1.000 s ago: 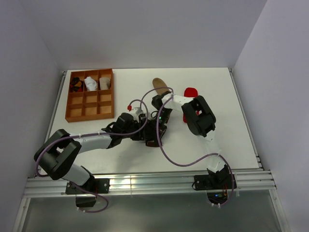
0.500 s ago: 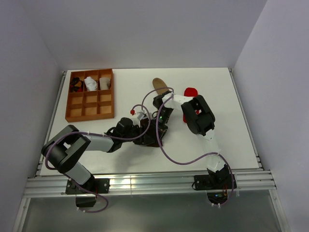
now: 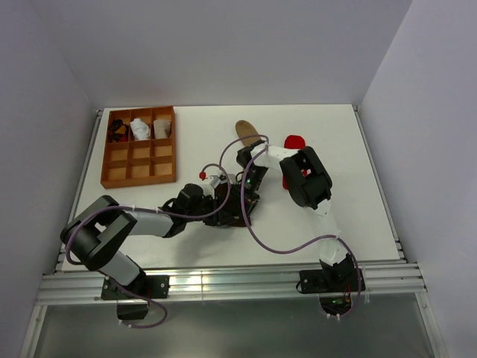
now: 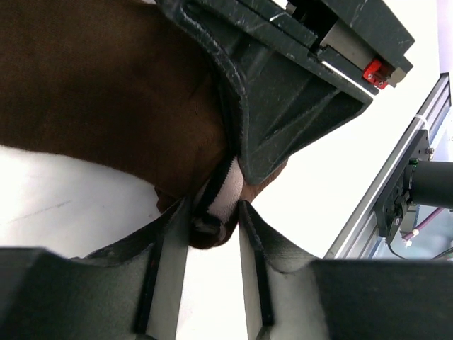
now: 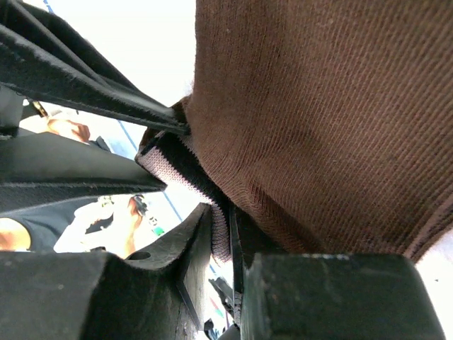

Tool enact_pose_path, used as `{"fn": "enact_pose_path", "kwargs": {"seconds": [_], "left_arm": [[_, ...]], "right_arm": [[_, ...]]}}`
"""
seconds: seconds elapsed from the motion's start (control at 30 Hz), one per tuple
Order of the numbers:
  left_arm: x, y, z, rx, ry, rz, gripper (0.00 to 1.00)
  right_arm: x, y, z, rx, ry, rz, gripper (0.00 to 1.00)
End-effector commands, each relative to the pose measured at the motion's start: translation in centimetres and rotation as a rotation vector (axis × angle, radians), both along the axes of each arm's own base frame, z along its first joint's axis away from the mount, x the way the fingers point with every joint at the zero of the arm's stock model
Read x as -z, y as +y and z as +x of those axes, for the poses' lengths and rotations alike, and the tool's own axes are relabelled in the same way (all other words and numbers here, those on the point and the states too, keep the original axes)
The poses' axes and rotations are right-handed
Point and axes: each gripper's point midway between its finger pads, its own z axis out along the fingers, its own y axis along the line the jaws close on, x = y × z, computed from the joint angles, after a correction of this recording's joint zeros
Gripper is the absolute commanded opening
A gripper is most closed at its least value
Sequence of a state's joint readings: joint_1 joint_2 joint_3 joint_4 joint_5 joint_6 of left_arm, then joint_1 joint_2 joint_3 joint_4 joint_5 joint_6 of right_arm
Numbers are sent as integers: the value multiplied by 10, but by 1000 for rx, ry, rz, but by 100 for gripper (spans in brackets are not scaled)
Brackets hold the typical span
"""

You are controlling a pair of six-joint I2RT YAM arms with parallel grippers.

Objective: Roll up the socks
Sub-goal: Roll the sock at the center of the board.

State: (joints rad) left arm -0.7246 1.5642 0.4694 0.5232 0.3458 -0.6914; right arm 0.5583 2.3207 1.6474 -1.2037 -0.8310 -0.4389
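Note:
The dark brown sock (image 4: 106, 92) lies mid-table, mostly hidden under both grippers in the top view (image 3: 237, 218). My left gripper (image 4: 214, 209) has its fingers pressed against both sides of the bunched striped cuff (image 4: 221, 195). My right gripper (image 5: 228, 219) is shut on the same cuff (image 5: 177, 170), the brown fabric (image 5: 318, 106) draped over it. From above, the left gripper (image 3: 226, 207) and right gripper (image 3: 250, 200) meet tip to tip. The tan sock (image 3: 244, 130) and the red sock (image 3: 294, 142) lie further back, partly covered by the right arm.
A brown wooden tray (image 3: 139, 181) with several compartments stands at the back left, small white and black bundles in its top row. The right arm's purple cable (image 3: 276, 250) loops over the table. A metal rail (image 3: 223, 280) runs along the near edge.
The left arm has shifted its elbow and its jaws have narrowed onto the striped cuff. The right gripper has kept its hold and place.

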Motion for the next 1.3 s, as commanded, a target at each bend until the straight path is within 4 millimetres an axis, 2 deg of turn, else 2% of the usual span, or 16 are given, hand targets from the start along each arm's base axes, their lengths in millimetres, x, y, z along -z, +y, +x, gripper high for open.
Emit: {"fn": "enact_pose_path", "kwargs": {"seconds": [0.0, 0.17, 0.2, 0.23, 0.3, 0.33, 0.4, 0.43, 0.57, 0.67, 0.87, 1.03, 1.07, 1.13, 1.17, 1.27], "left_arm": [[-7, -1, -3, 29, -21, 9, 35], [5, -5, 0, 19, 32, 81, 27], [1, -10, 3, 23, 37, 82, 21], [12, -5, 0, 11, 76, 130, 17], [12, -9, 5, -8, 107, 161, 6], [25, 0, 1, -48, 168, 224, 1], [26, 0, 4, -72, 201, 253, 0], [35, 6, -1, -96, 257, 295, 0], [41, 12, -10, -122, 347, 346, 0], [40, 15, -16, -133, 389, 379, 0], [32, 16, -27, -145, 492, 406, 0], [29, 12, -32, -128, 546, 408, 0], [29, 11, -33, -126, 557, 411, 0], [28, 10, -37, -118, 591, 409, 0], [29, 10, -37, -117, 603, 409, 0], [32, 13, -39, -118, 652, 416, 0]], "right_arm": [[54, -31, 20, -88, -153, -136, 20], [52, -31, 24, -78, -182, -137, 20], [50, -30, 26, -76, -199, -133, 20], [50, -29, 30, -72, -219, -131, 20], [48, -32, 31, -73, -252, -136, 23], [48, -31, 33, -72, -267, -134, 24], [41, -31, 37, -64, -301, -125, 32], [40, -30, 38, -57, -318, -120, 34], [23, -27, 49, -13, -401, -90, 51], [7, -29, 61, 38, -469, -63, 55], [-19, -45, 90, 154, -633, -50, 55], [-39, -56, 100, 205, -704, 11, 55], [-51, -59, 103, 192, -760, 34, 54], [-54, -58, 95, 160, -790, 80, 50], [-63, -58, 93, 132, -835, 115, 50], [-65, -56, 77, 61, -879, 179, 50]]}}
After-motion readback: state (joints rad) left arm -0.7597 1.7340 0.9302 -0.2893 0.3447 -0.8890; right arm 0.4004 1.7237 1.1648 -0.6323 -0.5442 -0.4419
